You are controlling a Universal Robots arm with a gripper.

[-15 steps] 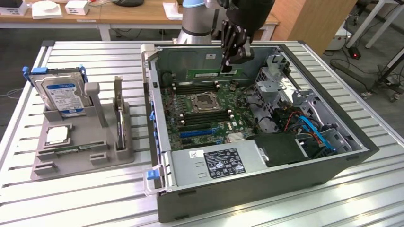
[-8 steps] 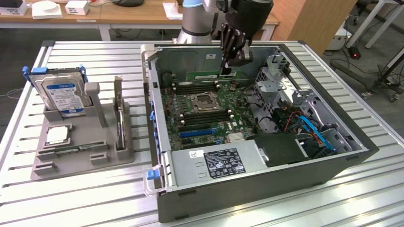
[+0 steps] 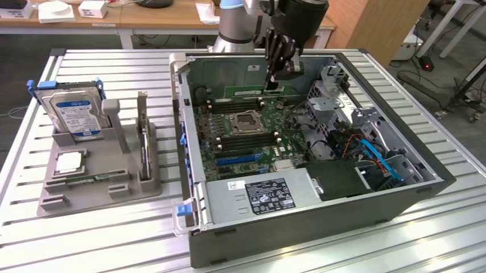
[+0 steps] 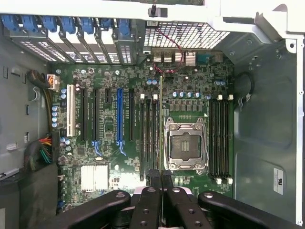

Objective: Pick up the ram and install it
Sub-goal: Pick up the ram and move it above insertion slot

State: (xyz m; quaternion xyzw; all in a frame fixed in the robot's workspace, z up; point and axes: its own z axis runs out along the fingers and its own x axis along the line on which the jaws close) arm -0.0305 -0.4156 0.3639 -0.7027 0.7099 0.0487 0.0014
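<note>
My gripper (image 3: 271, 85) hangs inside the open computer case (image 3: 425, 190), shut on the ram (image 3: 254, 91), a long thin green board held on edge above the motherboard (image 3: 227, 145). In the wrist view the ram (image 4: 160, 119) shows edge-on as a thin line coming out from between the black fingers (image 4: 151, 183). It runs along between a bank of black memory slots (image 4: 148, 138) and the processor socket (image 4: 185, 143). It is clear of the slots, not seated. A second stick (image 3: 142, 136) stands upright in the grey holder (image 3: 99, 190) at the exterior view's left.
The grey holder also carries a silver hard drive (image 3: 76, 112) with a blue-white label and a small square processor chip (image 3: 68, 162). Inside the case are a power supply (image 3: 258, 199), drive cages (image 3: 334, 102) and blue cables (image 3: 379, 162). More memory slots (image 4: 220, 138) lie beyond the socket.
</note>
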